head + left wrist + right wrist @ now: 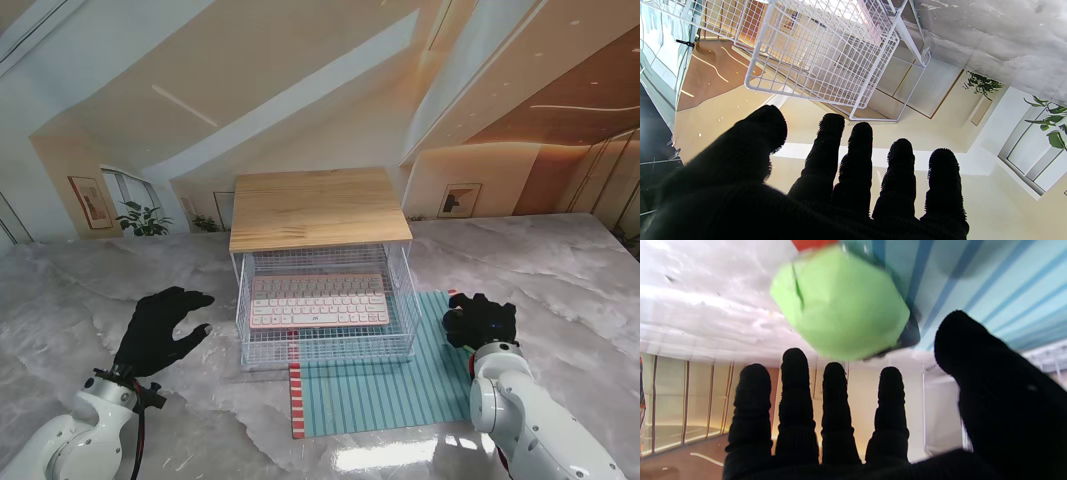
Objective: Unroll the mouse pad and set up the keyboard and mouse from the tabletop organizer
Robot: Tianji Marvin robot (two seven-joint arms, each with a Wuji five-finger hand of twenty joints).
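Note:
A white and pink keyboard (318, 300) lies inside the white wire basket (325, 345) of the wood-topped organizer (318, 208). The teal striped mouse pad (380, 385) lies flat, reaching from under the basket toward me, with a red strip (296, 400) along its left side. My right hand (482, 320) hovers over the pad's far right corner and hides what is under it. In the right wrist view a blurred green mouse (840, 303) sits at the pad's edge (973, 283), just beyond my spread fingers (835, 400). My left hand (160, 330) is open, left of the basket (826, 50).
The marble table (90, 290) stretches to both sides of the organizer. The basket's front wall stands over the pad's far part. A wall print of rooms and plants rises behind the table.

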